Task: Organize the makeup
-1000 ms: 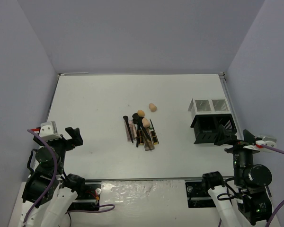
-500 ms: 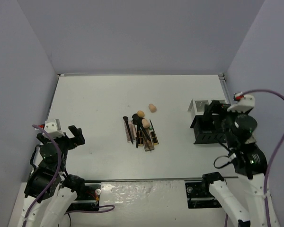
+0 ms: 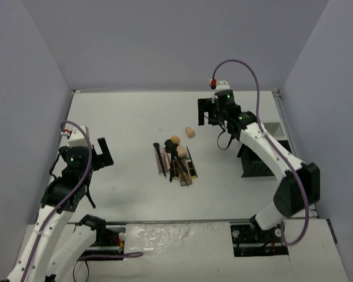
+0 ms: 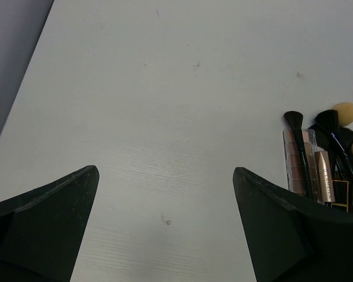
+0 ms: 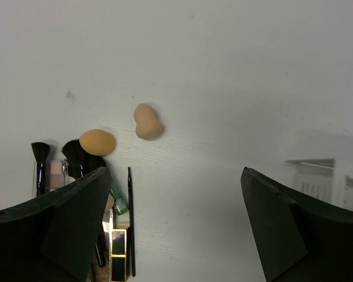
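The makeup lies in a heap (image 3: 175, 161) at mid-table: slim black brushes, brown and pink palettes and a tan sponge on top. Two more tan sponges lie behind it, one at the heap's edge (image 3: 175, 141) and one apart (image 3: 189, 133). My left gripper (image 3: 97, 156) hovers open and empty left of the heap; its wrist view (image 4: 165, 170) shows brushes and palettes (image 4: 309, 158) at the right. My right gripper (image 3: 208, 113) hovers open and empty behind and right of the sponges; its wrist view (image 5: 175, 170) shows both sponges (image 5: 148, 122) (image 5: 97, 141) and a thin black brush (image 5: 130, 223).
The black-and-white organizer rack (image 3: 254, 167) stands at the right, partly hidden by my right arm; its white part shows faintly in the right wrist view (image 5: 320, 176). Grey walls close in the table on three sides.
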Controlling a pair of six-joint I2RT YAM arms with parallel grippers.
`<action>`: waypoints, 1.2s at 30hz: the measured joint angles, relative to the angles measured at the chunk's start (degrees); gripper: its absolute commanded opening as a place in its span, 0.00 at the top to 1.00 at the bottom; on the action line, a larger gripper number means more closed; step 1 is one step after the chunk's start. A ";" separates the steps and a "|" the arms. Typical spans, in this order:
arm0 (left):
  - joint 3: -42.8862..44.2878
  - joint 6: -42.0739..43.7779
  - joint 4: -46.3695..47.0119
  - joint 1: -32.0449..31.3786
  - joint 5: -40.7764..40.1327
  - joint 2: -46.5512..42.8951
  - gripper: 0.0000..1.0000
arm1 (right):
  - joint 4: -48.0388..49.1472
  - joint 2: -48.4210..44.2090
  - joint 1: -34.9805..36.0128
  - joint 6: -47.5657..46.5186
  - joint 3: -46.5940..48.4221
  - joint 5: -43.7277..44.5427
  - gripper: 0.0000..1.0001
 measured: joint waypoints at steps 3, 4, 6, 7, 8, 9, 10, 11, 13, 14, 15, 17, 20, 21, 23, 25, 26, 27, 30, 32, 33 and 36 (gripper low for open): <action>-1.28 -0.06 -0.55 0.80 -0.16 -1.18 0.03 | 2.46 8.42 2.54 -0.23 2.00 -0.60 0.20; -1.54 -0.09 -0.77 0.91 -0.32 -1.68 0.03 | 3.00 11.07 3.19 -0.37 2.80 -0.69 0.22; -1.65 -0.17 -1.04 0.93 -0.53 -2.48 0.03 | 4.01 16.27 4.32 -0.83 5.23 -0.58 0.27; -1.65 -0.19 -1.04 0.93 -0.61 -2.95 0.03 | 4.66 19.19 4.79 -1.15 6.71 -0.46 0.30; -1.65 -0.20 -1.03 0.93 -0.66 -3.35 0.03 | 5.49 21.75 5.20 -1.19 8.04 -0.38 0.32; -1.65 -0.21 -1.02 0.93 -0.70 -3.72 0.03 | 6.24 24.23 5.56 -1.24 9.30 -0.30 0.34; -1.65 -0.21 -1.02 0.93 -0.70 -4.04 0.03 | 6.74 26.46 5.76 -1.27 10.29 -0.21 0.36; -1.65 -0.21 -1.02 0.93 -0.68 -4.13 0.03 | 7.30 28.87 5.96 -1.33 11.33 -0.28 0.38; -1.65 -0.23 -1.03 0.93 -0.65 -4.05 0.03 | 8.62 33.25 6.41 -1.31 13.14 -0.24 0.44; -1.65 -0.23 -1.04 0.93 -0.65 -3.96 0.03 | 9.37 35.14 6.50 -1.30 13.70 -0.16 0.46; -1.65 -0.23 -1.04 0.93 -0.63 -3.84 0.03 | 9.90 36.65 6.54 -1.22 13.88 0.25 0.48; -1.65 -0.25 -1.02 0.93 -0.53 -3.59 0.03 | 10.55 39.07 6.53 -1.15 13.91 1.43 0.51; -1.65 -0.25 -1.02 0.93 -0.42 -3.30 0.03 | 11.38 40.96 6.46 -1.11 13.88 3.24 0.63; -1.65 -0.25 -1.02 0.93 -0.41 -3.27 0.03 | 11.74 41.11 6.46 -1.11 13.87 3.74 0.70; -1.66 -0.25 -1.02 0.93 -0.39 -3.24 0.03 | 12.66 41.15 6.45 -1.18 13.82 4.60 0.83; -1.65 -0.25 -1.02 0.93 -0.31 -3.24 0.03 | 14.22 41.07 6.42 -1.29 13.63 5.50 0.98; -1.66 -0.26 -1.02 0.93 -0.24 -3.24 0.03 | 14.96 40.82 6.42 -1.35 13.10 5.84 1.00; -1.65 -0.28 -1.02 0.93 -0.21 -3.24 0.03 | 15.42 40.30 6.42 -1.46 12.24 6.16 1.00; -1.65 -0.34 -1.02 0.93 -0.10 -3.25 0.03 | 16.15 37.82 6.42 -1.53 9.06 6.96 1.00; -1.67 -0.40 -1.01 0.93 0.01 -3.25 0.03 | 16.13 33.19 6.42 -1.53 4.76 7.76 1.00; -1.67 -0.42 -1.00 0.93 0.09 -3.25 0.03 | 15.63 29.82 6.42 -1.53 2.53 8.43 1.00; -1.67 -0.46 -0.99 0.93 0.40 -3.32 0.03 | 15.36 17.44 6.36 -1.44 -3.48 11.15 1.00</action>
